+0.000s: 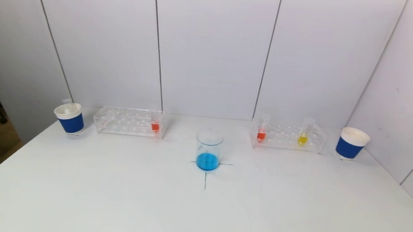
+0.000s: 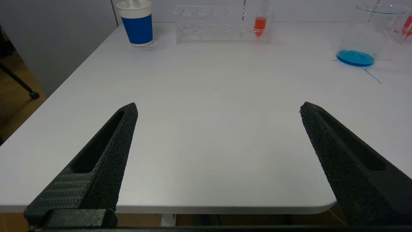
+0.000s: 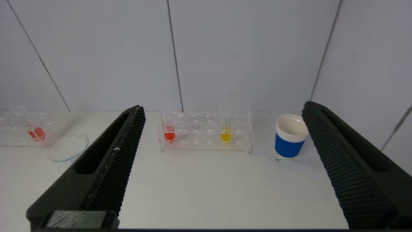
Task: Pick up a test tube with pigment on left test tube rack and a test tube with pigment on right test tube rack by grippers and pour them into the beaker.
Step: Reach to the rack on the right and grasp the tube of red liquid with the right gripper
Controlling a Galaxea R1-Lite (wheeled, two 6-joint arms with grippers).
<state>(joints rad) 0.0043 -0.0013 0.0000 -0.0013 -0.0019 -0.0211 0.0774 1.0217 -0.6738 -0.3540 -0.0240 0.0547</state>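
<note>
From my head camera I see the white tabletop [image 1: 109,197] with a glass beaker [image 1: 208,150] standing in the middle on a black cross mark; it has blue liquid at its bottom. To my left stands the left test tube rack [image 1: 128,122], clear plastic, with one tube of orange-red pigment [image 1: 155,125] upright at its end nearest the beaker. Beyond that rack, near the table edge, is a blue and white paper cup [image 1: 69,118]. To my right stands the right test tube rack [image 1: 287,136], holding a red tube [image 1: 262,131] at its end toward the beaker and a yellow tube [image 1: 304,135] further along, both upright. A second blue cup [image 1: 351,143] stands just beside that rack. Of my arms, only the black tip of my right pincer appears in this view, at the right edge. From my left wrist camera, my left pincer [image 2: 218,108] hangs over the near edge of the tabletop, its two black fingers [image 2: 116,141] spread wide apart and holding nothing; the left rack and its red tube are well apart from it, at the far side. From my right wrist camera, my right pincer [image 3: 222,108] is also fully spread and empty, and it faces the right rack, with the red tube and the yellow tube visible between its fingers [image 3: 338,151], far away.
</note>
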